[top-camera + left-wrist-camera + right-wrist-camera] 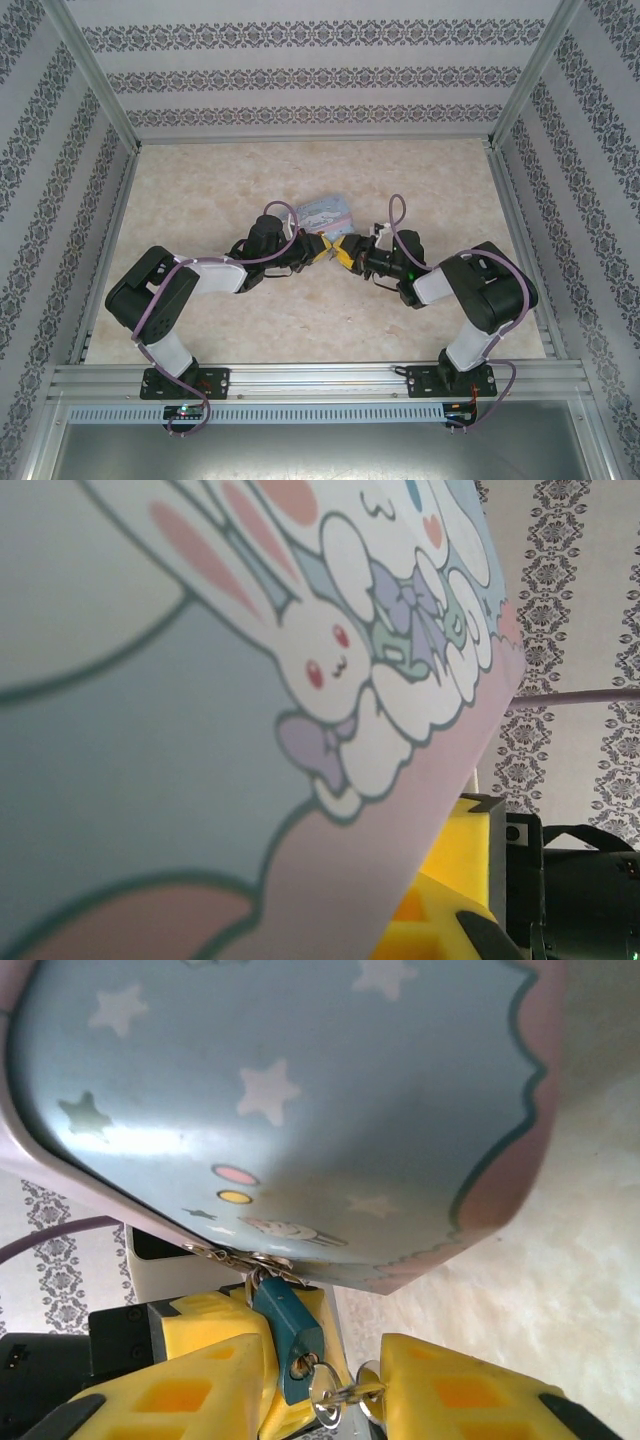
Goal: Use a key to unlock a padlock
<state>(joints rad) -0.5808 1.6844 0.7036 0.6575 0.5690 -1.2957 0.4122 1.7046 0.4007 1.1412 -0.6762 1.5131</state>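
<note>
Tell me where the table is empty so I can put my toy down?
Bare table runs between the tin and the back wall, and along the left wall and right wall. There is a bare patch between the left arm and right arm, near their bases. The middle is crowded: both jaws meet at the tin, with the padlock and key.

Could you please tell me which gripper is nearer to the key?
Right. The right gripper has its fingers on either side of the key, which sits in the keyhole of the padlock. The left gripper is just beyond, behind the padlock.
</note>
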